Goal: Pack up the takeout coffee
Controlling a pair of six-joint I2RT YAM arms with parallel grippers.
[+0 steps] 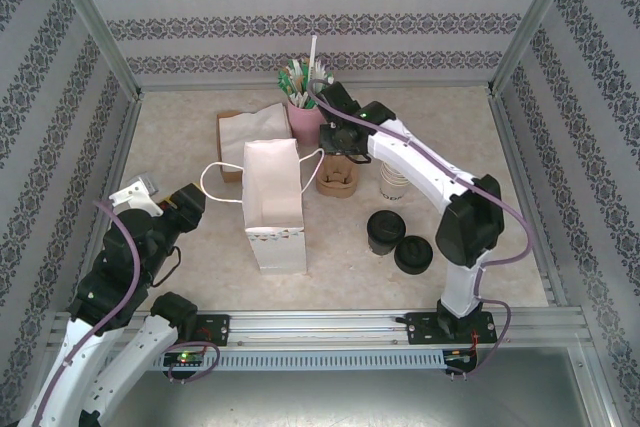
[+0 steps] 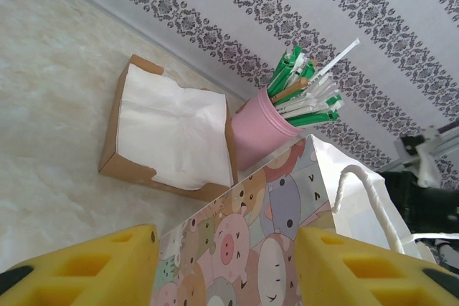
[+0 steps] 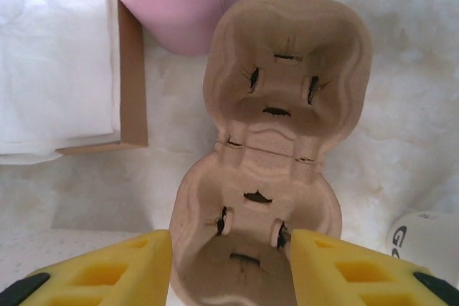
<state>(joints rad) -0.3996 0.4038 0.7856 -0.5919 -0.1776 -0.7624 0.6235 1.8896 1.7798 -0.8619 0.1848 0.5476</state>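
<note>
A black lidded cup and a round black lid (image 1: 385, 229) (image 1: 413, 254) stand side by side on the table right of the bag. The cup is the takeout coffee. A white paper bag (image 1: 272, 197) with rope handles stands open at the centre; its cartoon-printed side (image 2: 287, 206) faces my left gripper. My left gripper (image 1: 190, 205) (image 2: 226, 249) is open just left of the bag, holding nothing. My right gripper (image 1: 338, 139) (image 3: 229, 249) hangs well above a brown pulp cup carrier (image 1: 338, 177) (image 3: 280, 105). Its jaws are part open above the carrier's near cup well.
A pink cup of straws and stirrers (image 1: 303, 119) (image 2: 262, 123) and a brown box of white napkins (image 1: 235, 132) (image 2: 168, 130) stand behind the bag. A stack of cream cups (image 1: 392, 183) sits right of the carrier. Patterned walls close in three sides.
</note>
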